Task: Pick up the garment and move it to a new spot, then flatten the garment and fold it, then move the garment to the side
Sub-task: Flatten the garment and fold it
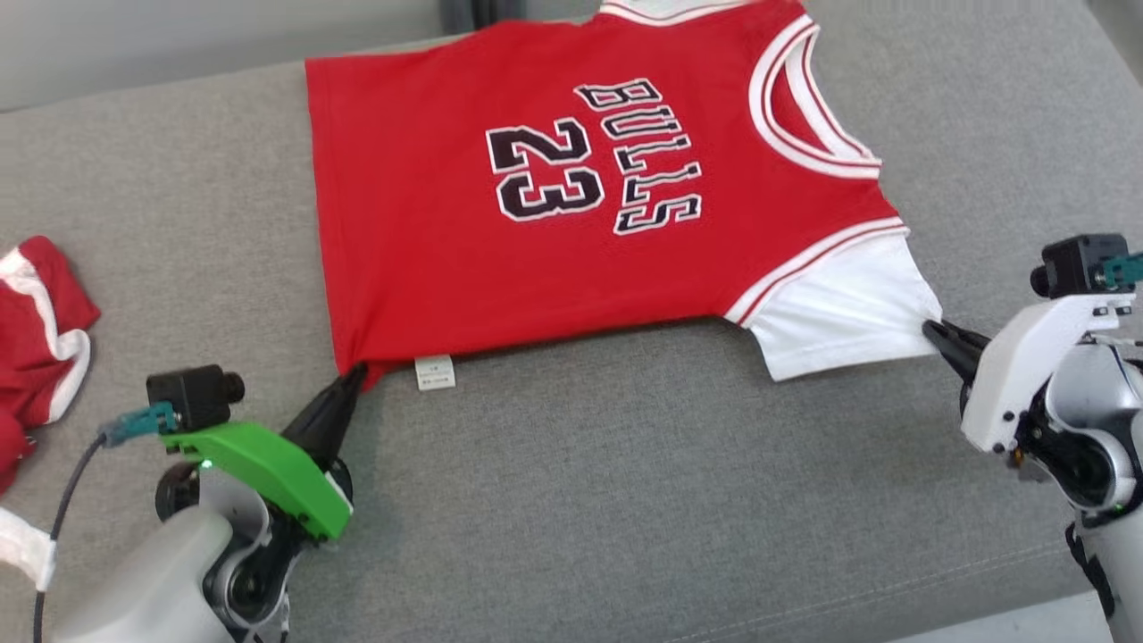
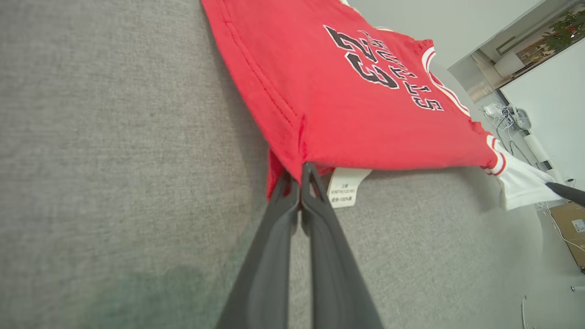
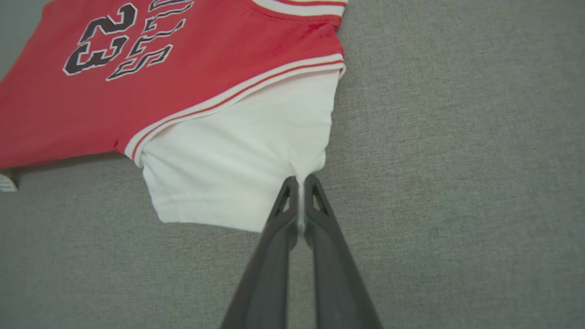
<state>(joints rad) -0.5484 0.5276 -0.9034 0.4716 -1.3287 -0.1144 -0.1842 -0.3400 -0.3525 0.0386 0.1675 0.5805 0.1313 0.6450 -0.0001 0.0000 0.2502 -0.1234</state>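
The garment [image 1: 429, 223] lies spread face-up on the grey surface [image 1: 625, 500]; left hand [image 1: 354, 373] clamped on its near-left hem corner; right hand [image 1: 931, 330] clamped on the white near-right sleeve; flattening seems nearly done; folding and setting aside are not yet done.

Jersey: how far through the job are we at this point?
Done: the jersey lies spread front-up on the grey cushion, nearly flat. In hand: the left gripper pinches its hem corner, the right gripper its white sleeve. Left: no fold is made yet, and it is not moved aside.
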